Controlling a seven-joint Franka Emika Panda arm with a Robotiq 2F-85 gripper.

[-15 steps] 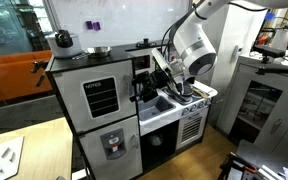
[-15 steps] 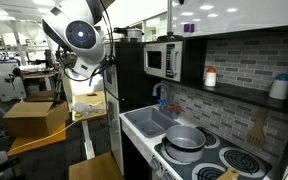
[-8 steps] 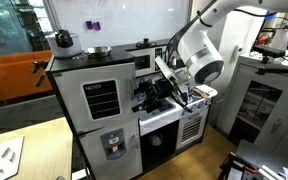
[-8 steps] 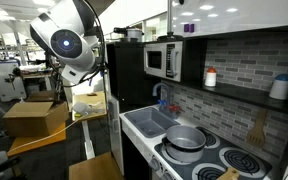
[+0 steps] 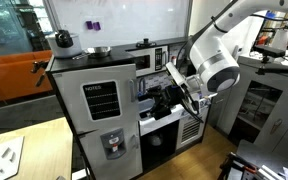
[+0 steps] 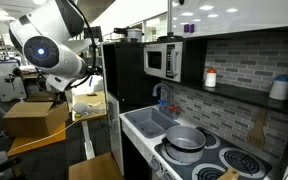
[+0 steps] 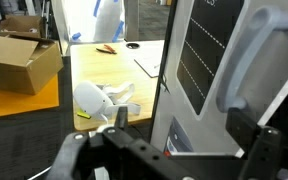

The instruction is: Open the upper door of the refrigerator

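The refrigerator [image 5: 92, 120] stands left of the toy kitchen, and its black side shows in an exterior view [image 6: 124, 75]. The upper door [image 5: 101, 100], grey with a black lined panel, looks shut. In the wrist view the upper door [image 7: 209, 50] fills the right half, with its silver handle [image 7: 256, 50] at the far right. My gripper [image 5: 152, 100] is at the door's handle side, level with the door's lower part. In the wrist view the gripper [image 7: 184, 125] is open and holds nothing. Its right finger sits just below the handle's lower end.
The lower door with a dispenser recess [image 5: 112, 145] is below. A microwave [image 6: 161, 60], a sink [image 6: 149, 122] and a pot [image 6: 184, 138] are beside the fridge. A cooking pot [image 5: 63, 39] is on top. A cardboard box [image 6: 29, 118] and a wooden table [image 7: 109, 60] stand in front.
The arm's body has swung outward from the fridge front, and the gripper has dropped slightly lower along the door's handle side. The upper door has not moved.
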